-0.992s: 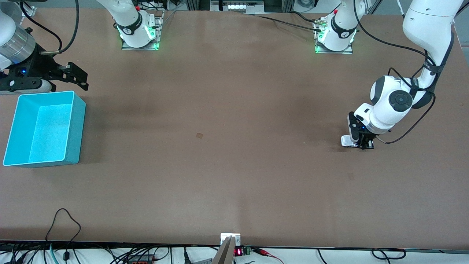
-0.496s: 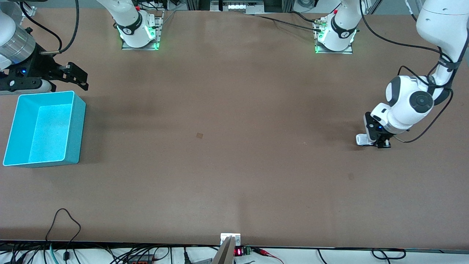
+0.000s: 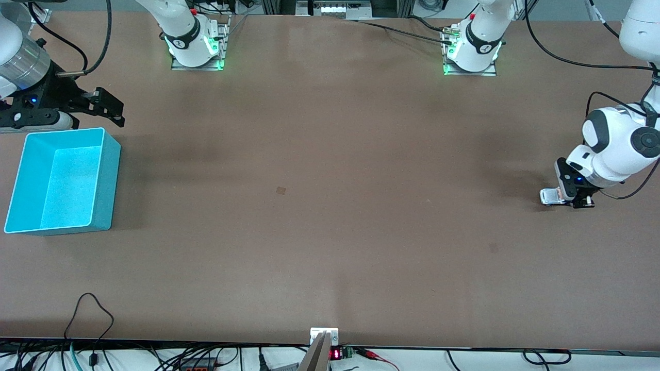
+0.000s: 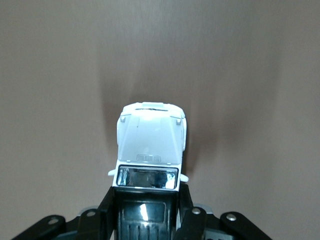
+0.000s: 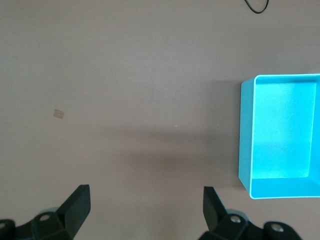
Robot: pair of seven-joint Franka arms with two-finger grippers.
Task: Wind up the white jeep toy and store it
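Note:
The white jeep toy (image 3: 550, 196) sits with its wheels on the table at the left arm's end. My left gripper (image 3: 572, 200) is down at table level and shut on the jeep's rear half. In the left wrist view the jeep (image 4: 150, 142) shows its white hood and windshield ahead of the black fingers (image 4: 111, 205) that clamp its black roof part. My right gripper (image 3: 105, 107) is open and empty, held in the air beside the cyan bin (image 3: 111, 170) at the right arm's end. The right wrist view shows that bin (image 5: 245, 150), which is empty.
A small tan patch (image 3: 281, 190) lies on the brown table near its middle. Cables (image 3: 90, 309) run along the table's edge nearest the front camera. The arm bases (image 3: 196, 44) stand along the edge farthest from that camera.
My left gripper has dragged the jeep along the table toward the left arm's end, wheels on the surface. The right arm has not moved.

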